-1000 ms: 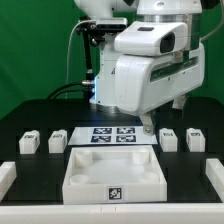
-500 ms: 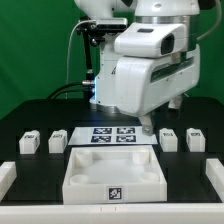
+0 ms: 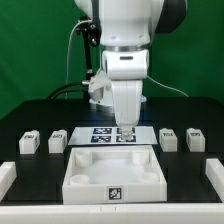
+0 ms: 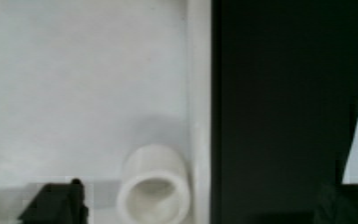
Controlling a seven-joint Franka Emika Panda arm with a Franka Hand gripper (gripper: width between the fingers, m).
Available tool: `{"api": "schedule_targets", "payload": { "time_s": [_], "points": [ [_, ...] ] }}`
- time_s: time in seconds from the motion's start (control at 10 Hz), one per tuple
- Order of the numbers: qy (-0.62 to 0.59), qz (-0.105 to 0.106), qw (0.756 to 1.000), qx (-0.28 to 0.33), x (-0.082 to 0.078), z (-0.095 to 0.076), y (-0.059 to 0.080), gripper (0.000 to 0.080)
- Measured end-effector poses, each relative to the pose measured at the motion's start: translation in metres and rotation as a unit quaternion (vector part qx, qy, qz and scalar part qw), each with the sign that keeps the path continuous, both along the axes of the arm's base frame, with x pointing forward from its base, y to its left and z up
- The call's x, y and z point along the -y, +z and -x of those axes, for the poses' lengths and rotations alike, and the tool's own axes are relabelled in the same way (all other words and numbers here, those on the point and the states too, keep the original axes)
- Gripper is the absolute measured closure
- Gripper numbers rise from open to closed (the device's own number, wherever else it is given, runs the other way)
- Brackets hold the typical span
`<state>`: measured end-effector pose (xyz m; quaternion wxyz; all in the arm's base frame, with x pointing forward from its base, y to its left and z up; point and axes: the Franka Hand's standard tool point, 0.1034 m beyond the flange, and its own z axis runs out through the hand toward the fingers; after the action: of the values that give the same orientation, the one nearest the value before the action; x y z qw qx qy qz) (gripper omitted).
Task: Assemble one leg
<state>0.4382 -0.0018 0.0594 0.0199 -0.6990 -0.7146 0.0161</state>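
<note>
Jaws pointing straight down, low over the marker board (image 3: 105, 135) and just behind the tray (image 3: 112, 172). Parted: dark fingertips (image 4: 55, 203) well apart at the edge of the wrist view, though too small to read in the exterior view. Nothing visibly held between them. Judged barely begun as a task, with no leg grasped and none seated, as far as can be seen. All four alike, standing loose on the black tabletop (image 3: 170, 115) in a row level with the marker board: one leg (image 3: 30, 142) and a second leg (image 3: 57, 139) on the exterior view's left, a third leg (image 3: 168, 138) and a fourth leg (image 3: 194, 138) on its right, each apart from the tray. Impossible to say which one is meant for this step. In the wrist view, a round socket (image 4: 153, 182) in a white surface beside a strip of dark tabletop — probably a corner of the tray, and seemingly with nothing in it. Left to do, by that reading: reaching across to a leg, closing on it, carrying it to a corner socket and seating it there — practically the whole job. As for pose: arm upright in the middle of the exterior view, last links stacked near vertical, wrist turned down, tip over the marker board's half toward the exterior view's right, between the two pairs and nearer the third leg than any other.
</note>
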Motion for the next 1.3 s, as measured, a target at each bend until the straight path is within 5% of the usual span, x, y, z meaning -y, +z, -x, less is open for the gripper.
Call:
{"api": "schedule_targets", "payload": {
  "time_s": [0.2,0.4,0.8,1.0,1.1,1.3],
  "points": [
    [0.000,-0.008,1.000,-0.002,0.012,0.018,-0.029,0.0150],
    [-0.009,-0.013,1.000,-0.001,0.020,0.013,-0.048,0.0150],
    [-0.012,-0.015,1.000,-0.003,0.024,0.012,-0.054,0.0164],
    [-0.013,-0.015,1.000,-0.003,0.024,0.012,-0.054,0.0519],
    [-0.013,-0.015,1.000,-0.003,0.024,0.012,-0.054,0.0519],
    [-0.013,-0.015,1.000,-0.001,0.024,0.011,-0.054,0.0748]
  ]
}}
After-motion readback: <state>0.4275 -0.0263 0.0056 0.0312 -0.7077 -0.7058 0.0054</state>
